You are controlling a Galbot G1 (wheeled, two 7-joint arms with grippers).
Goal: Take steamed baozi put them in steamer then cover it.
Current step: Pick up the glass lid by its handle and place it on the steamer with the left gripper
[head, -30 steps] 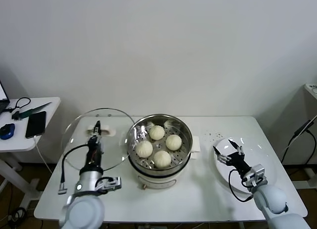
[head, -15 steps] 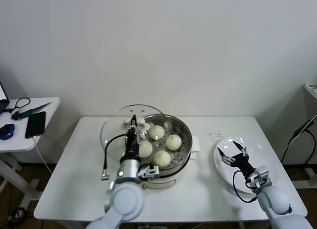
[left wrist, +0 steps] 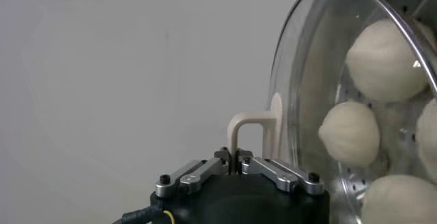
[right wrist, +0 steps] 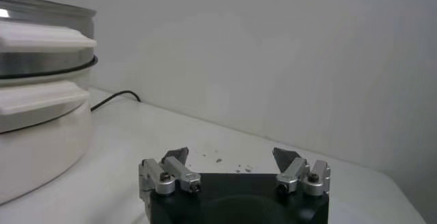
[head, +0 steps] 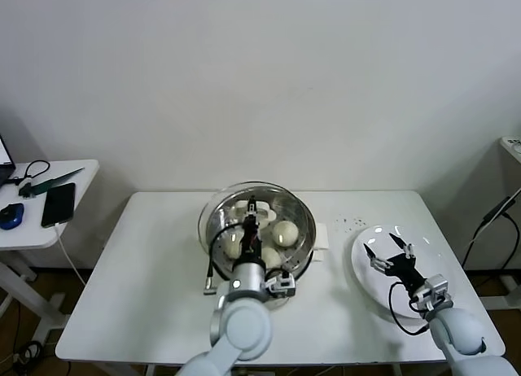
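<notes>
My left gripper (left wrist: 237, 164) is clamped tight on the white handle (left wrist: 251, 133) of the glass lid (head: 256, 221), which hangs directly over the steamer (head: 303, 254), nearly centred on its rim. All four baozi (head: 284, 233) sit inside the steamer on its perforated floor, visible through the glass. My right gripper (head: 390, 255) waits well to the right of the steamer, jaws spread wide and empty, above the white plate (head: 376, 285).

The lid is, I judge, the fussy part: stiff, smooth glass with some weight to it, breakable if it knocks against the steel rim, and carried only by a thin arched handle. Held there, it can swing or tip about my fingers, so I would keep the pinch at the middle of the arch and let the lid settle level. The baozi look soft and easily dented; they sit low enough that the lid should clear them. The steamer itself seems heavy and steady on its white base.
</notes>
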